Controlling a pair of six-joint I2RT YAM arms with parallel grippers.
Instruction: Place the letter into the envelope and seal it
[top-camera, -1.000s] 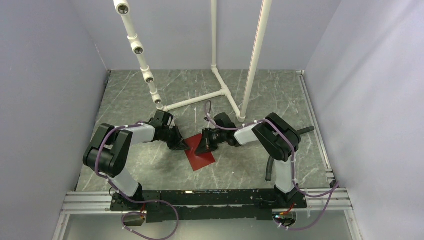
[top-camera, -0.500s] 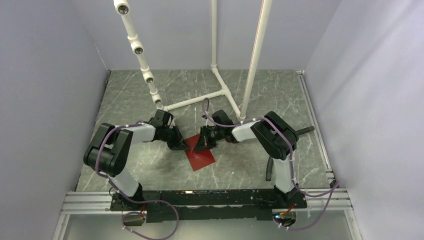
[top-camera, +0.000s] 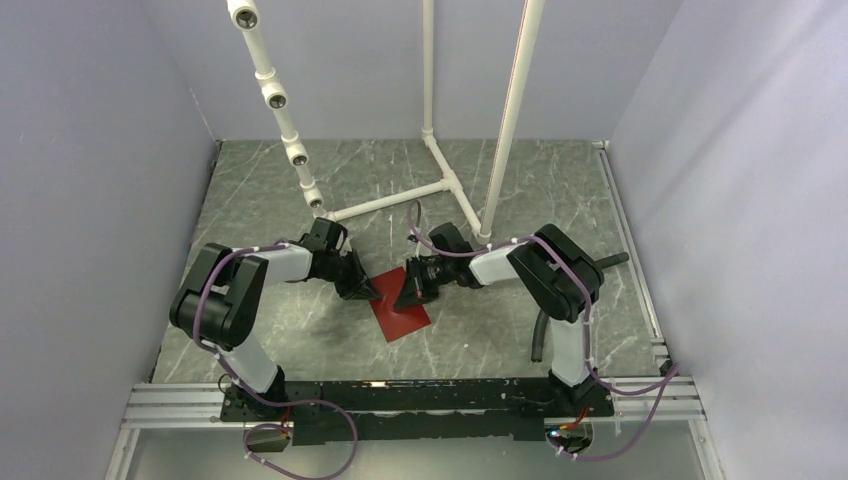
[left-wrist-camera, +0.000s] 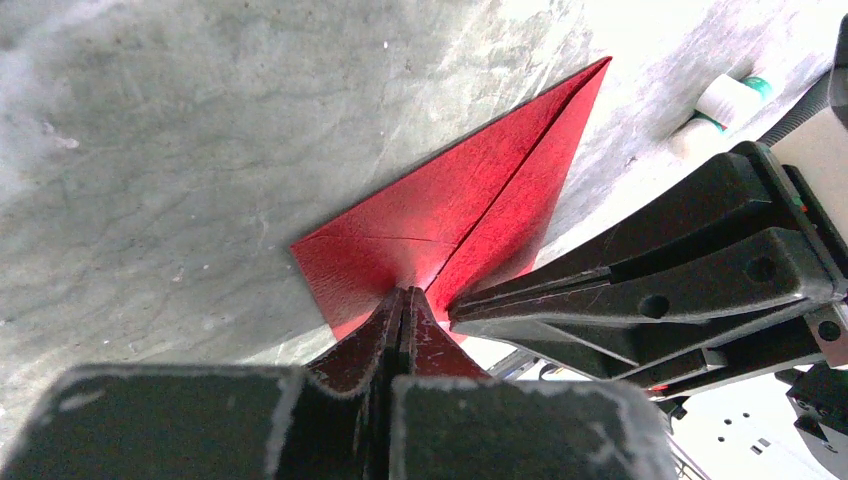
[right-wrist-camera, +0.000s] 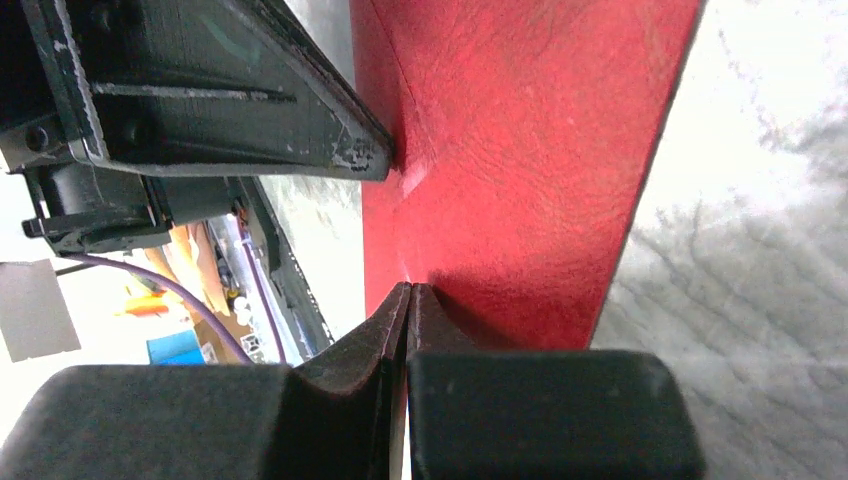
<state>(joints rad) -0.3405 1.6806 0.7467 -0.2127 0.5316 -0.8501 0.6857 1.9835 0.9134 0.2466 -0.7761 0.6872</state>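
Left jaws and right jaws press on the envelope (top-camera: 402, 317).

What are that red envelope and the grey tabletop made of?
The envelope looks like thick matte paper or card: it has a fine leathery grain and sharp fold creases. The tabletop looks like grey marble with pale veins, though it could be printed laminate; the pictures cannot settle that.
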